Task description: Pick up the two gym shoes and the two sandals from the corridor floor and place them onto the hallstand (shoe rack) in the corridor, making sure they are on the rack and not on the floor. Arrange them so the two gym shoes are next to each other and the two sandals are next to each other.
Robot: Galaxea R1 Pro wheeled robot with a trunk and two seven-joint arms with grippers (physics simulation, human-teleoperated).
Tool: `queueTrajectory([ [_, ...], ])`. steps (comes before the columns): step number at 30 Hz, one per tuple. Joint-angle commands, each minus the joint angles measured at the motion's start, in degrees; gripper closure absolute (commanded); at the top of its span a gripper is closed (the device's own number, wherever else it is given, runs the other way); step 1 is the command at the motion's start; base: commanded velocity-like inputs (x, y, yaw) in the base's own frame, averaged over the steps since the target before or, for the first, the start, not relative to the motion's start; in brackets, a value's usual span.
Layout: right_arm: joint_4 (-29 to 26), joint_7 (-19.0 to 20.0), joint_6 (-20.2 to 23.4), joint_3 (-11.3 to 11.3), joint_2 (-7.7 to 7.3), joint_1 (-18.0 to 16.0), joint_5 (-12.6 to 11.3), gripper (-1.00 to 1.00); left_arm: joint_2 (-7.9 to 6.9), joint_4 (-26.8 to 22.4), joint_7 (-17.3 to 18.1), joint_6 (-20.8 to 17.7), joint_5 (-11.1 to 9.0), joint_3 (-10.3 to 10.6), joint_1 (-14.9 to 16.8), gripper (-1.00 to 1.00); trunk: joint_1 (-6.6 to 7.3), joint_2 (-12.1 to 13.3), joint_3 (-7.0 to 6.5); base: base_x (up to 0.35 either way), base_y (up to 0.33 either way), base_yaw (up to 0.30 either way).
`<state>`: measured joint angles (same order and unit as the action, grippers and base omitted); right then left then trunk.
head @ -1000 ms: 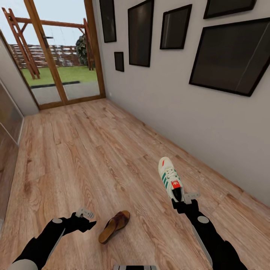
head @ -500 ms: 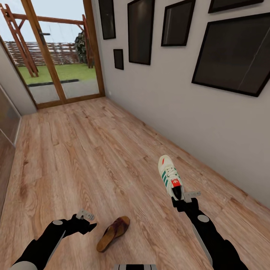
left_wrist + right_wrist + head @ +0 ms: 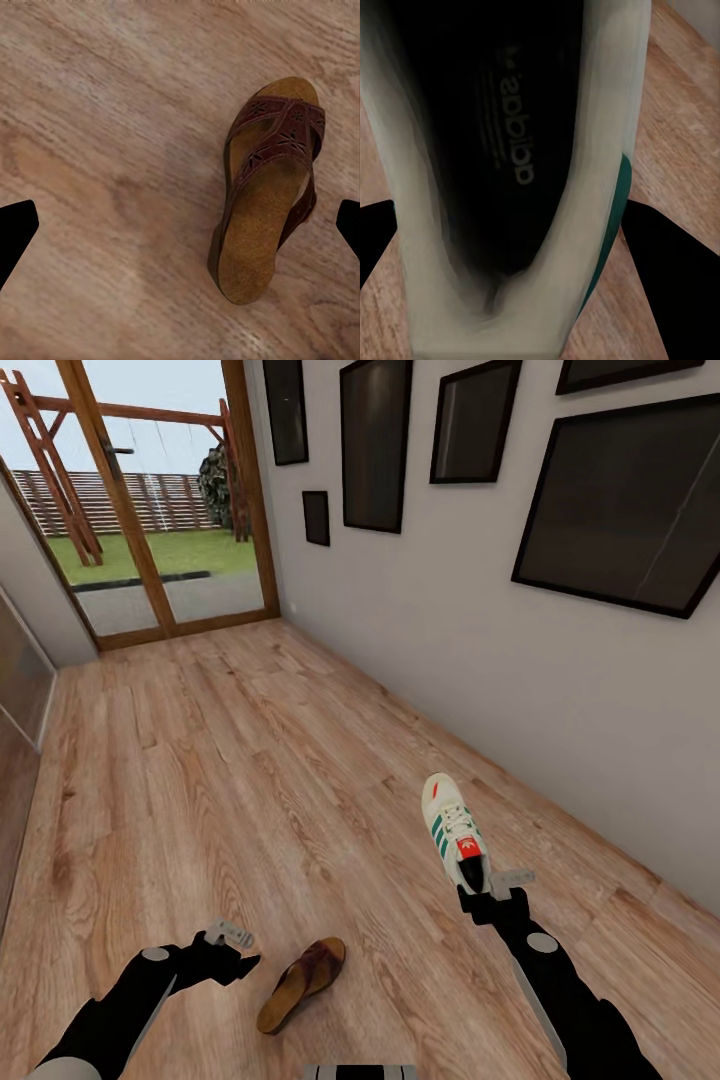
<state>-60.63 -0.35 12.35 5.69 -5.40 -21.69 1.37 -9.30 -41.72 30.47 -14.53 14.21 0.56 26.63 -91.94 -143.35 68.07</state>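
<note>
- Nearby, dark framed pictures hung on the grey wall; a glass door closed the corridor floor.
- Right gripper was clamped on a gym shoe at its heel.
- Left gripper, fingers spread, hovered beside a sandal lying on the planks.

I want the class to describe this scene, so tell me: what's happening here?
A two-armed robot stands in a corridor with shoes on the wood-plank floor. Its right gripper is at the heel of a cream gym shoe, fingers either side of the heel opening; whether it grips yet is unclear. Its left gripper hovers open beside a brown sandal lying on the floor. No rack is in sight.
</note>
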Motion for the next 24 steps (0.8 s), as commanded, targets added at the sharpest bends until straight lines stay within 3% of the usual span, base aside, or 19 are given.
queueTrajectory([
  [1,-0.10,0.00,0.36,0.11,-0.05,-0.02,0.12,1.00,-0.02,-0.13,0.20,-0.30,0.21,0.05,0.01,-1.00,0.01,-0.02,0.05,0.000,0.000,0.000],
  [15,-0.19,0.00,0.39,0.05,-0.05,-0.02,0.12,1.00,-0.38,-0.12,0.22,-0.34,1.16,0.02,0.07,-1.00,-0.30,-0.18,2.71,0.000,0.000,-0.049],
  [18,-0.19,0.00,0.39,0.09,-0.05,-0.02,0.12,1.00,-0.18,-0.16,0.50,-0.54,4.03,0.69,0.48,-1.00,-0.38,-0.22,3.43,0.000,0.000,-0.014],
  [21,-0.19,0.00,0.39,0.10,-0.05,-0.02,0.12,1.00,-0.10,-0.18,1.32,-0.65,5.35,1.43,0.71,-1.00,-0.45,-0.26,4.28,0.000,0.000,-0.005],
  [24,-0.19,0.00,0.39,0.09,-0.05,-0.02,0.12,1.00,-0.15,-0.44,6.10,-0.75,6.89,2.37,0.94,-1.00,-0.53,-0.30,5.19,0.000,0.000,-0.001],
])
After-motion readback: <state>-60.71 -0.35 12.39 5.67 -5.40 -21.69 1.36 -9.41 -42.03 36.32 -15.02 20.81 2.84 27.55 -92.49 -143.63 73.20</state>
